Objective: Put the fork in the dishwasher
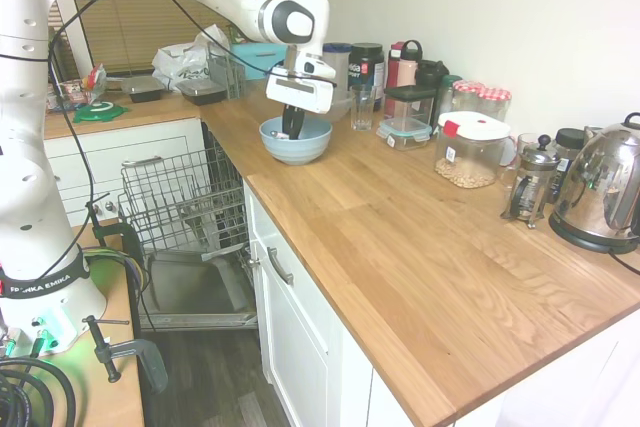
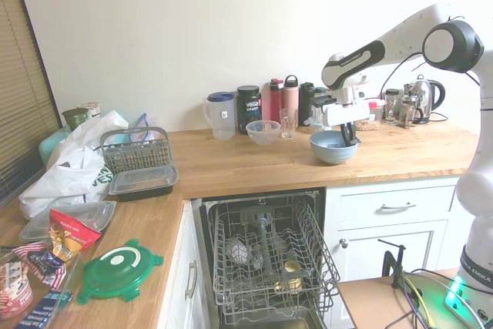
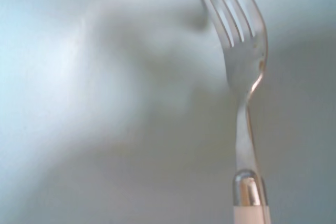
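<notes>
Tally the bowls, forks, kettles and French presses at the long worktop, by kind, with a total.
Bowls: 2 (blue bowl, clear glass bowl)
Fork: 1
Kettle: 1
French press: 1
Total: 5

The arm is built of glossy white rounded segments, joined by round joints capped in black and ringed in grey. A black band printed with white "FRANKA EMIKA" lettering is carried near the base, where a green light is lit. Above the hand [image 1: 293, 127] a boxy white block with a dark slot across its face is mounted, below it dark fingers are seen, and thin black cables are draped along the segments behind it.
</notes>
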Robot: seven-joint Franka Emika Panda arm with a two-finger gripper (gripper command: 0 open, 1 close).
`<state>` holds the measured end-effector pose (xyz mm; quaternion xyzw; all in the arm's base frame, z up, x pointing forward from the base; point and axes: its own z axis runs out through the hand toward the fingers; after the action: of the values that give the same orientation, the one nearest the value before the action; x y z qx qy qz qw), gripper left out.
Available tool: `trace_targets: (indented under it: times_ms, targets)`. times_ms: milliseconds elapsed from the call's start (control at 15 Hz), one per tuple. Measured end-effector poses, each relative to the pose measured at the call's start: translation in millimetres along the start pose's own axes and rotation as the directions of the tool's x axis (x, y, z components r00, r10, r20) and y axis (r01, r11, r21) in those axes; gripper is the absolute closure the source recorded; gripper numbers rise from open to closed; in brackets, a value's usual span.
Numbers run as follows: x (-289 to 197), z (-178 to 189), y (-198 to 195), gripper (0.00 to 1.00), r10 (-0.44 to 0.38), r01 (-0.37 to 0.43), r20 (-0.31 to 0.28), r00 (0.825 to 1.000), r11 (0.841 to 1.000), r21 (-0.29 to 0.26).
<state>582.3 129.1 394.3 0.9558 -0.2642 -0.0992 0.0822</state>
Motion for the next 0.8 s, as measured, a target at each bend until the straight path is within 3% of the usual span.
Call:
trace_targets:
  times_ms: [200, 400, 600, 800]
  targets:
    - [-2, -16, 8, 1.0, 0.002, -0.002, -0.015, 1.0, 1.0, 0.027]
    - [-33, -55, 22, 1.0, -0.026, 0.03, -0.059, 0.998, 0.996, 0.078]
    - [-94, -79, 32, 1.0, -0.082, 0.093, -0.105, 0.991, 0.991, 0.1]
    - [-181, -76, 24, 1.0, -0.186, 0.201, -0.178, 0.966, 0.977, 0.074]
